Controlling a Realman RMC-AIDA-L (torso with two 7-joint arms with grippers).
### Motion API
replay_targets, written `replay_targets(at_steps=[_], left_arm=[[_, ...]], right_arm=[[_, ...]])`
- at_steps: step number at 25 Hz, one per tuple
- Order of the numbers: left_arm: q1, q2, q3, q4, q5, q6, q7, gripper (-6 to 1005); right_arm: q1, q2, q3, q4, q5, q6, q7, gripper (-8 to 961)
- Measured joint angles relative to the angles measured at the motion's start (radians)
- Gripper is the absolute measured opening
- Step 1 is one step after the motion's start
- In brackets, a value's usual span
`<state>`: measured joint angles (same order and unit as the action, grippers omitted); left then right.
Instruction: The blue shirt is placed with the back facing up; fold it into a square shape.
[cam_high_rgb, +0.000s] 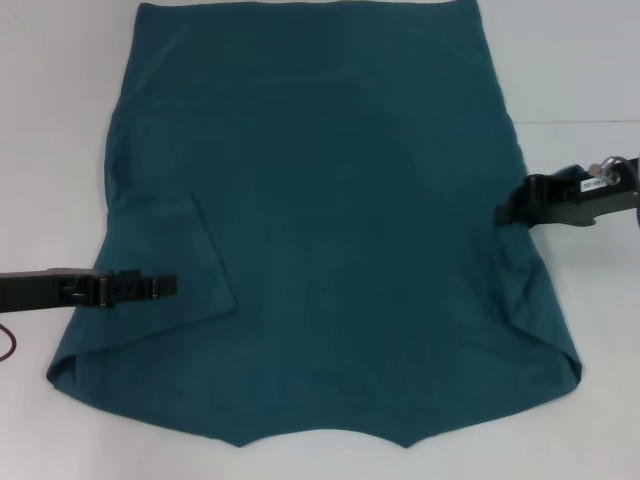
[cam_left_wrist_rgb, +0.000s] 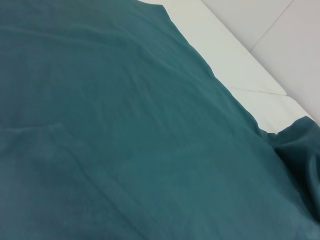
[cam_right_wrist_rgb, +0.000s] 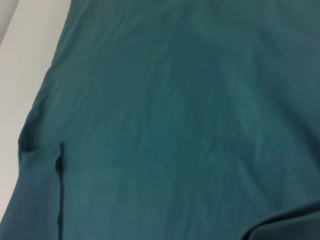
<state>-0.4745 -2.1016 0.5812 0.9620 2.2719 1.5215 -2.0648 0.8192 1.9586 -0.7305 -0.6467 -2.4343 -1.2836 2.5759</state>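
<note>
The blue shirt (cam_high_rgb: 330, 200) lies spread flat on the white table (cam_high_rgb: 60, 120), hem at the far side and neckline toward me. The left sleeve is folded inward over the body; the left flap (cam_high_rgb: 195, 265) forms a triangle. My left gripper (cam_high_rgb: 168, 286) reaches in from the left and hovers at that flap's lower part. My right gripper (cam_high_rgb: 507, 212) sits at the shirt's right edge, about mid-height. The left wrist view is filled with the teal shirt (cam_left_wrist_rgb: 125, 125), and so is the right wrist view (cam_right_wrist_rgb: 190, 115), where a folded edge shows.
Bare white table surrounds the shirt on the left, right and near side. A seam in the table (cam_left_wrist_rgb: 260, 92) runs to the right of the shirt. A thin red cable (cam_high_rgb: 5, 345) hangs under the left arm at the picture's edge.
</note>
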Motion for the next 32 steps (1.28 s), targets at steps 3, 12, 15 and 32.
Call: replay_targets(at_steps=[3,12,15,32], left_arm=[[0.000,0.001,0.000,0.000,-0.001,0.000,0.000,725],[0.001,0.002,0.000,-0.002,-0.001,-0.010,0.000,724],[0.001,0.002,0.000,-0.004,-0.001,-0.012,-0.001,724],[-0.002,0.033,-0.075,0.004,0.004,0.063,-0.266,722]], right_arm=[[0.005,0.008,-0.017,0.002,0.000,-0.003,-0.004,14],[0.007,0.010,-0.032,0.013,0.001,-0.006,-0.016,18],[0.008,0.010,-0.031,0.017,0.020,-0.019,-0.040,21],[-0.047,-0.059,0.017,0.040,0.136,-0.161,-0.103,498]])
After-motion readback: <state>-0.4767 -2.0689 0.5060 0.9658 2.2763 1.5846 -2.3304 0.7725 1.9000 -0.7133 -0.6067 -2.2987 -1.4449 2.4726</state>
